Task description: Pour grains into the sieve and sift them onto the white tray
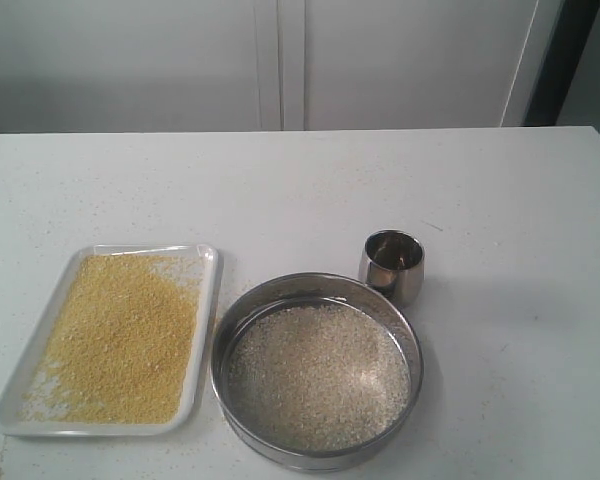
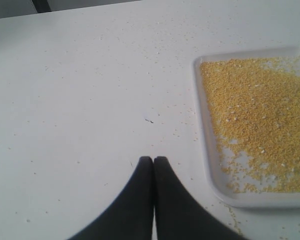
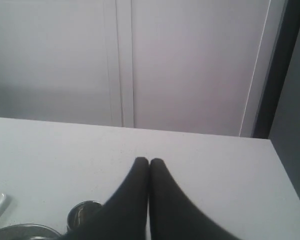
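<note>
We judge the sifting done. Golden grains (image 1: pixel 120 335) cover the white tray (image 1: pixel 208 320) at eight o'clock on the table (image 1: pixel 500 200). Pale ones fill the sieve (image 1: pixel 320 460) at six, with the cup (image 1: pixel 392 265) at its one o'clock. We should nudge nothing. The left gripper (image 2: pixel 153 159), pressed together and empty, hovers near the tray without touching it. The right gripper (image 3: pixel 149 161) is high above the table.

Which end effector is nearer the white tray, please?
Left. The left end effector is beside the white tray; the right end effector is high above the table.
</note>
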Controlling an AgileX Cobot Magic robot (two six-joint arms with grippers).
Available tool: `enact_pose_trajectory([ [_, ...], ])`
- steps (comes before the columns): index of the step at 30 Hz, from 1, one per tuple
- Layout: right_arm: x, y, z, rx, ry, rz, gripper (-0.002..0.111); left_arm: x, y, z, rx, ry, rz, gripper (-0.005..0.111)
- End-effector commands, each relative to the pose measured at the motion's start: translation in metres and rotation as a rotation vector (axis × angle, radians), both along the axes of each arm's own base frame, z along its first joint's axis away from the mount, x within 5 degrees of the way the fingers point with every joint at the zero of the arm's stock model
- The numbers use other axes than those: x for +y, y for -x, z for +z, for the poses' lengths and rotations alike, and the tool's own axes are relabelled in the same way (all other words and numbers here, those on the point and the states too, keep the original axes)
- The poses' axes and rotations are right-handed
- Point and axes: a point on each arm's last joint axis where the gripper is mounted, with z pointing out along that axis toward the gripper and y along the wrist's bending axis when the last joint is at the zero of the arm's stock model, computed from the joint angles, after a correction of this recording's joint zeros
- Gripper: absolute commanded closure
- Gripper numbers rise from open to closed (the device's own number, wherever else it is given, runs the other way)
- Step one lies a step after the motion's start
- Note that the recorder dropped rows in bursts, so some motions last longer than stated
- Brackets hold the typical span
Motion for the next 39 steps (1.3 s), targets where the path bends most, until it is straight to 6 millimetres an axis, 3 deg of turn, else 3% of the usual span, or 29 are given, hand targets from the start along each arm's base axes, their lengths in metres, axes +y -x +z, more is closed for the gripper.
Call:
enact_pose_trajectory([
  [1, -0.001, 0.015, -0.013, -0.085, -0.002, 0.02, 0.108, 0.0, 0.0, -0.001, -0.004, 0.014, 0.002, 0.107],
  [16, -0.004, 0.037, -0.07, -0.077, -0.001, 0.045, 0.108, 0.0, 0.0, -0.001, -0.004, 0.014, 0.002, 0.107],
  [26, -0.004, 0.036, -0.076, -0.058, -0.01, 0.044, 0.108, 0.0, 0.0, -0.001, -0.004, 0.014, 0.002, 0.107],
  [39, -0.003, 0.03, -0.16, 0.032, 0.062, 0.048, 0.108, 0.0, 0.0, -0.001, -0.004, 0.014, 0.002, 0.107],
])
